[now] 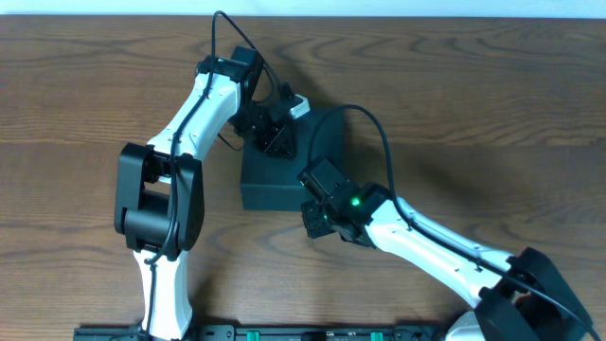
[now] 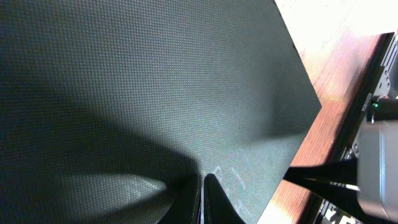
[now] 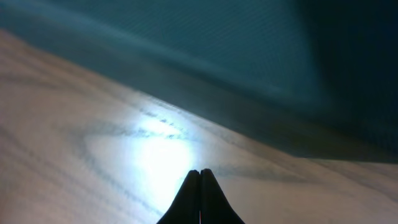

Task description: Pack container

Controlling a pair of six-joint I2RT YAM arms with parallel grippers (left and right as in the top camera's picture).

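At the table's [image 1: 473, 104] centre sits the box [image 1: 270, 187], lid shut, dark and plain. The left gripper [image 1: 275, 140] is above the middle of the box top. In the left wrist view its fingers [image 2: 214, 196] are pressed together with nothing between them, low over the box top [image 2: 155, 81]; I cannot tell whether they touch it. The right gripper [image 1: 316, 220] is at the box's 4 o'clock corner, just beside it. Its fingers [image 3: 208, 199] are likewise clenched and empty over bare wood [image 3: 93, 137], with the box wall [image 3: 249, 50] at their 12 o'clock.
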